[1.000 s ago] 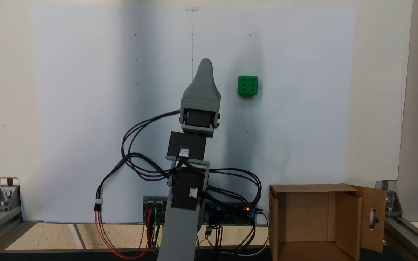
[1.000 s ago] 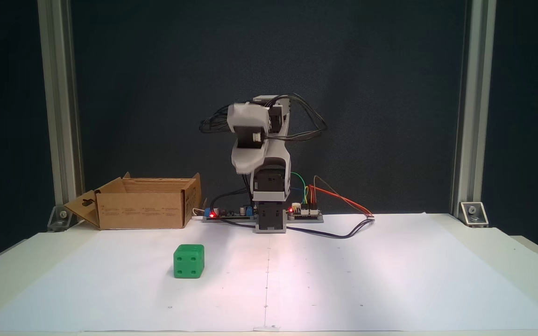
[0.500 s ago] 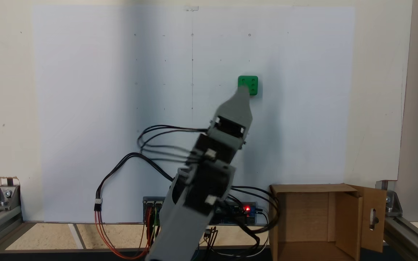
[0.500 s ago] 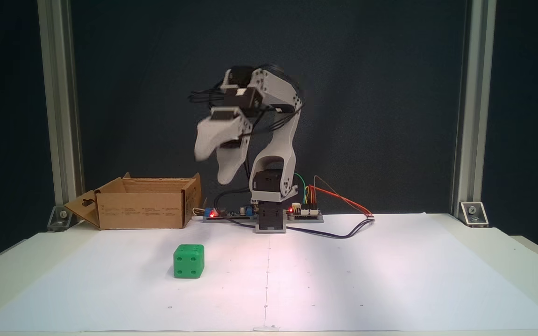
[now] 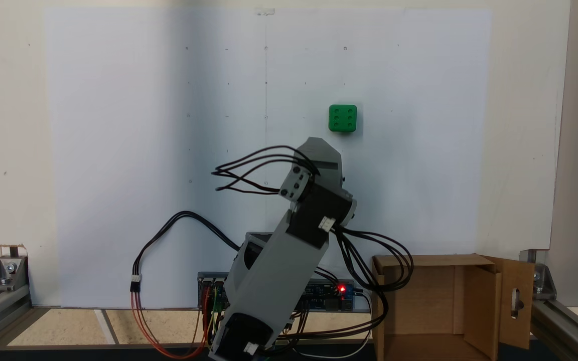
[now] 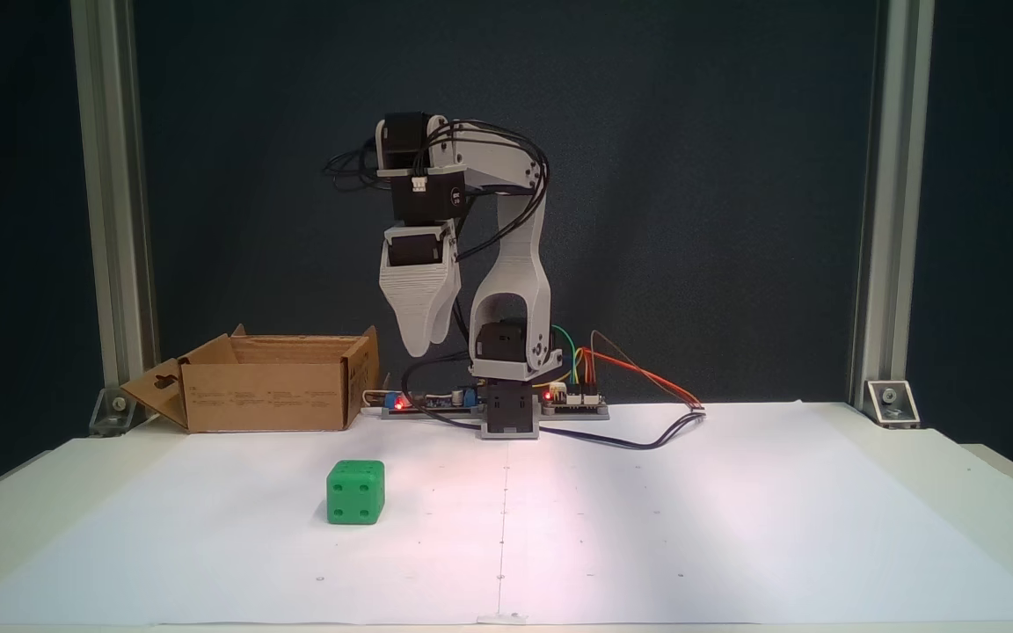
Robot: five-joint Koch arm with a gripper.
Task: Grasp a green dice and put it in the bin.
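Note:
The green dice [image 5: 342, 118] lies on the white paper with six pips up; its four-pip face shows on the green dice [image 6: 355, 492] in the other fixed view. My gripper [image 6: 423, 348] hangs high above the table and points straight down, well behind the dice and holding nothing. From above, the gripper [image 5: 321, 150] is foreshortened, just short of the dice. One jaw hides the other, so its state is unclear. The bin [image 5: 479, 306], an open cardboard box with a slotted flap, stands beside the arm's base; the bin [image 6: 269, 396] is left of the base there.
Black cables [image 5: 369, 271] loop from the arm toward the bin's edge. A controller board [image 6: 419, 403] with red lights sits at the base. Aluminium frame posts [image 6: 111, 220] flank the table, and a dark backdrop closes the rear. White paper [image 6: 691, 527] covers the table.
The arm has swung toward the dice's side and lowered the gripper. The gripper has tipped from slanting forward to pointing straight down, and its tip no longer overlaps the dice from above. The dice has not moved.

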